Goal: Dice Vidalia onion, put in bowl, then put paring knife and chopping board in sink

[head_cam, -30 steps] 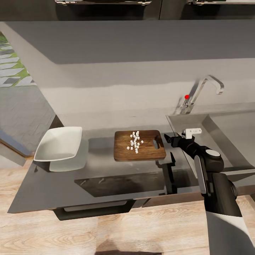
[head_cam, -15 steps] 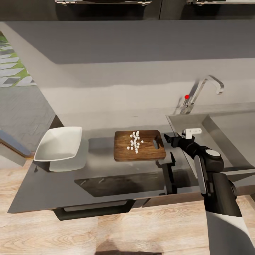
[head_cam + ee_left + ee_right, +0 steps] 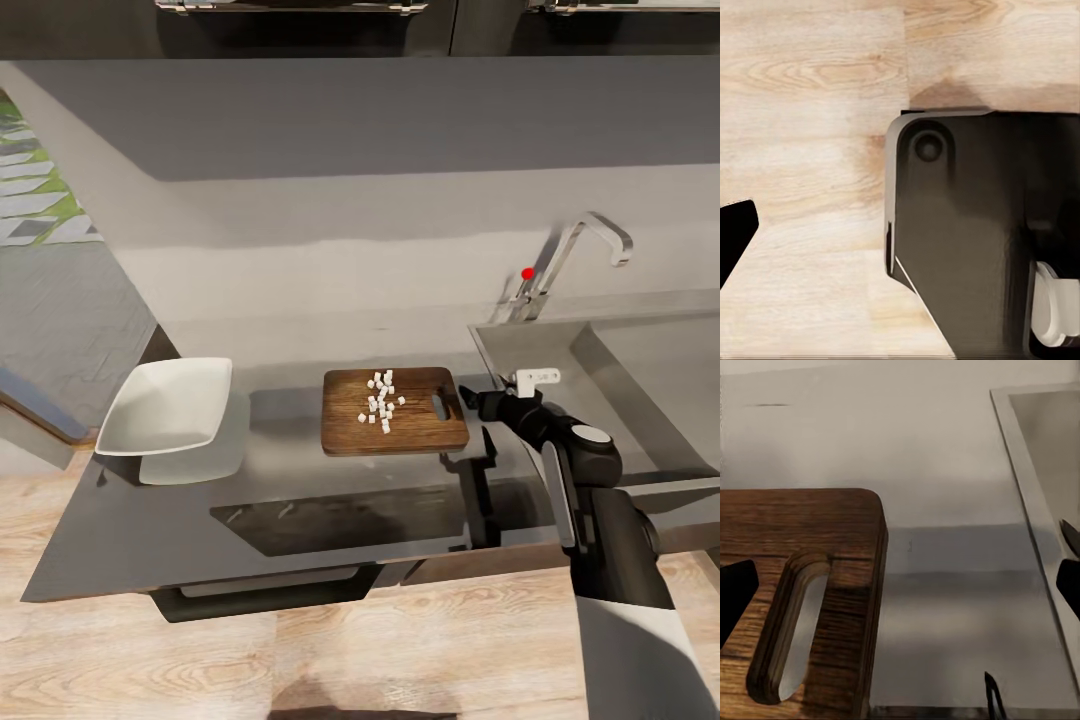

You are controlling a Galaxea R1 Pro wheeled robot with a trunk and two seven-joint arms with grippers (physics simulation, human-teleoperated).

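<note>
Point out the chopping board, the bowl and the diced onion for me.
chopping board point(image 3: 420, 430): head view, bare wood near its front right corner.
bowl point(image 3: 168, 405): head view, middle of its white inside.
diced onion point(image 3: 379, 402): head view, centre of the white pile on the board.

On the countertop point(image 3: 300, 520), the bowl point(image 3: 168, 405) lies left of the chopping board point(image 3: 394, 412), the sink point(image 3: 640, 360) right.

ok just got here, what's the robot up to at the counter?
The onion is already diced: small white cubes sit on the chopping board, and none are in the white bowl to its left. The right gripper is at the board's slotted handle end, next to the sink, with its fingers spread either side of that end. It holds nothing yet.
</note>
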